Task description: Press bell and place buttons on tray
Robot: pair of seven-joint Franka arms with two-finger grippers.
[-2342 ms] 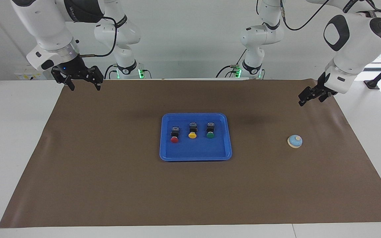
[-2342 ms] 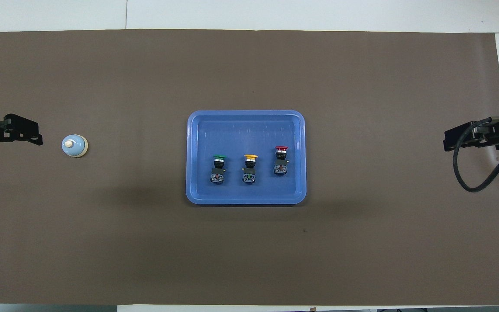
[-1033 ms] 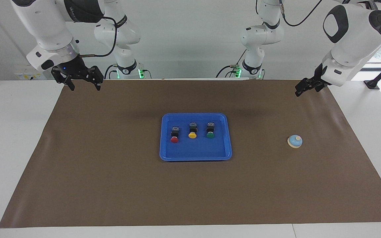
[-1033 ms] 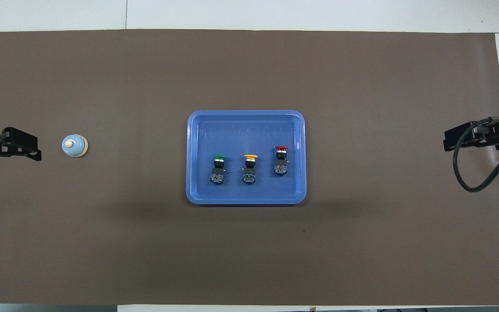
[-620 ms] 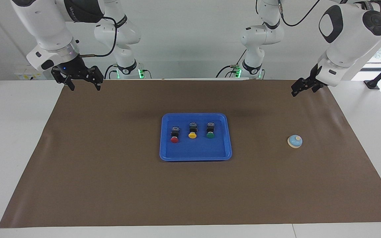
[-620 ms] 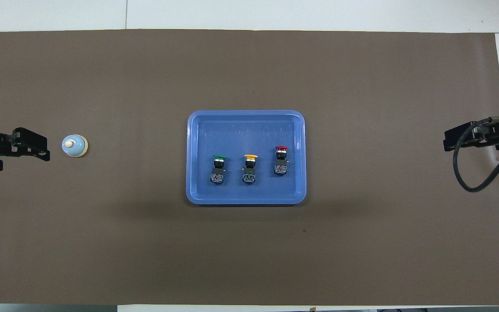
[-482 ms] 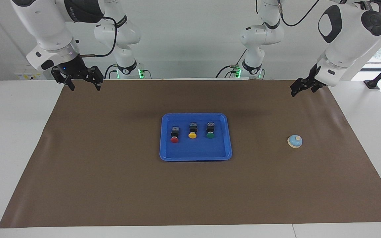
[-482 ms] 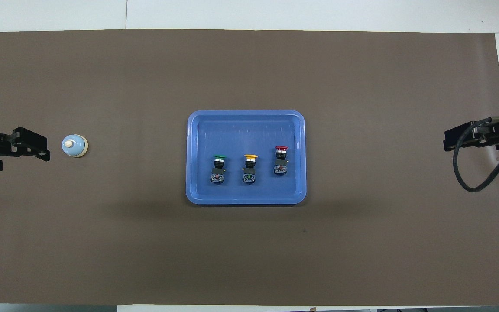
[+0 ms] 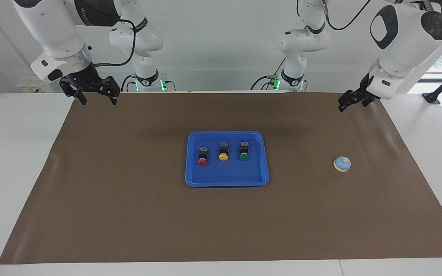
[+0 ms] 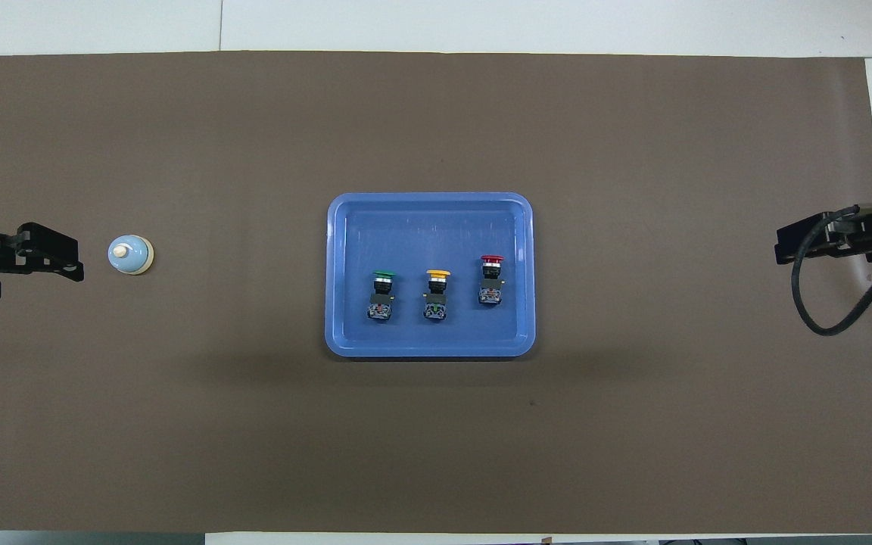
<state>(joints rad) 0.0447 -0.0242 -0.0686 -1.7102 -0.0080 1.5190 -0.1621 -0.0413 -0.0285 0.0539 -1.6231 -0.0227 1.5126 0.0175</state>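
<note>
The blue tray [image 9: 226, 177] [image 10: 430, 198] lies mid-mat. In it three buttons stand in a row: red [image 9: 202, 161] [image 10: 491, 261], yellow [image 9: 223, 156] [image 10: 437, 275] and green [image 9: 244, 156] [image 10: 383, 276]. The light-blue bell [image 9: 342, 164] [image 10: 130, 254] sits alone on the mat toward the left arm's end. My left gripper [image 9: 342, 107] [image 10: 76, 261] hangs raised over the mat's edge at that end, apart from the bell, open and holding nothing. My right gripper [image 9: 99, 102] [image 10: 784, 250] waits open and bare over the mat's edge at the right arm's end.
A brown mat [image 9: 129, 214] covers most of the white table [image 9: 14, 153]. A black cable [image 10: 822, 318] loops under the right wrist. Both arm bases stand at the robots' edge of the table.
The left gripper has risen and drifted a little toward the table's middle, then eased slightly back. The right arm, bell, tray and buttons have not moved.
</note>
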